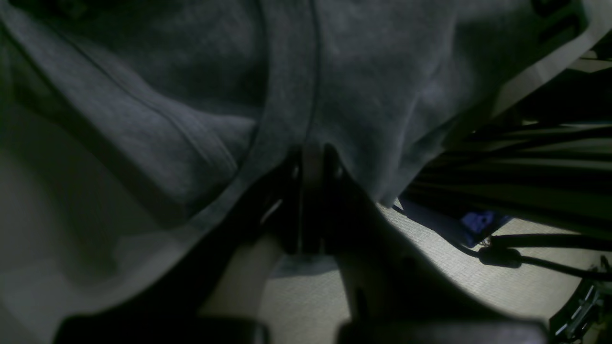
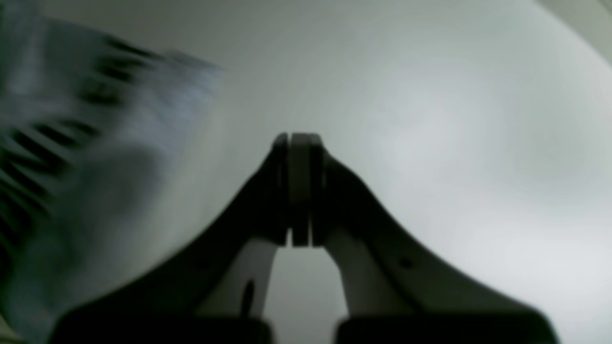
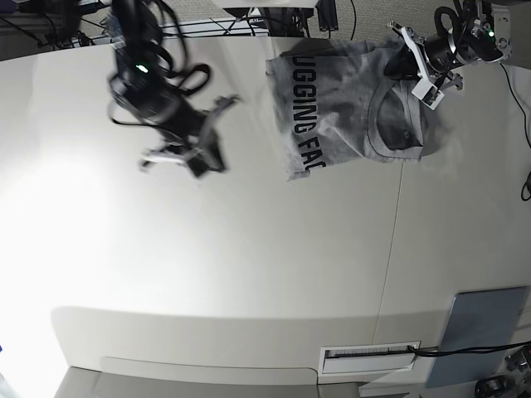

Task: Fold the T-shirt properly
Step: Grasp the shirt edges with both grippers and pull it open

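Note:
The heather-grey T-shirt (image 3: 348, 108) lies bunched near the table's far edge, with black block letters showing on its left part. My left gripper (image 3: 408, 62) is at the shirt's right side. In the left wrist view it (image 1: 313, 153) is shut on a fold of the grey cloth (image 1: 373, 86), which is lifted off the table. My right gripper (image 3: 206, 159) is over bare table, left of the shirt. In the right wrist view it (image 2: 299, 143) is shut and empty, with the printed shirt (image 2: 71, 143) blurred at the left.
The white table (image 3: 249, 265) has a seam running down its right part. A grey-blue panel (image 3: 485, 332) lies at the front right corner. Cables and frames (image 1: 526, 157) and a small blue object (image 1: 478, 222) lie on the floor beyond the table edge.

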Controlling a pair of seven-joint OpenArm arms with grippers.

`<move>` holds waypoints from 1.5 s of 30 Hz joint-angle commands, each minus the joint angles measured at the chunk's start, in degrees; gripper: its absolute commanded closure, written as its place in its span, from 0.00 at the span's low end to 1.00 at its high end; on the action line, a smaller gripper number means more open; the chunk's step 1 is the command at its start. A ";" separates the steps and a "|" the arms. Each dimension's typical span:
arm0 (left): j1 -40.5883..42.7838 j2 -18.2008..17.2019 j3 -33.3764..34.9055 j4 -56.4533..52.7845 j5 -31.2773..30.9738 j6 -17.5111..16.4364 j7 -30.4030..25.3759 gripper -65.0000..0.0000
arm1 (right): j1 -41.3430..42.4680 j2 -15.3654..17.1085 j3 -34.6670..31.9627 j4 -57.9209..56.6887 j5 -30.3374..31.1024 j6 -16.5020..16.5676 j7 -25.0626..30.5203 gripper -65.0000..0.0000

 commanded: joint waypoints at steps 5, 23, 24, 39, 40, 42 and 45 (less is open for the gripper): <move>0.24 -0.72 -0.39 0.42 1.51 -0.17 -1.09 1.00 | 8.79 -3.93 -7.58 -9.90 -2.54 -0.09 2.08 1.00; -6.03 0.24 -0.37 -17.14 4.48 -0.35 -12.68 1.00 | 20.31 -5.88 -16.63 -30.69 -8.90 -3.17 -2.62 1.00; -7.34 0.74 -0.37 -17.94 4.48 -0.37 -12.68 1.00 | 20.31 -4.61 -16.63 -30.01 -8.92 -3.69 -2.69 1.00; -26.38 6.23 2.47 -24.46 15.56 0.28 -16.76 1.00 | 6.75 7.54 -16.61 -10.78 -12.94 -10.49 -3.80 1.00; -26.82 5.88 2.25 -24.24 15.17 1.11 -16.46 1.00 | 6.47 7.54 -16.61 -9.94 -13.86 -11.34 -3.85 1.00; -26.91 4.96 1.25 -23.23 12.68 1.84 -15.32 1.00 | 6.43 7.52 -15.82 -9.25 -14.93 -12.37 -3.74 1.00; -26.40 3.58 -1.49 -20.44 5.79 1.77 -8.79 1.00 | 6.60 7.50 -12.79 -9.27 -14.88 -12.35 -1.92 1.00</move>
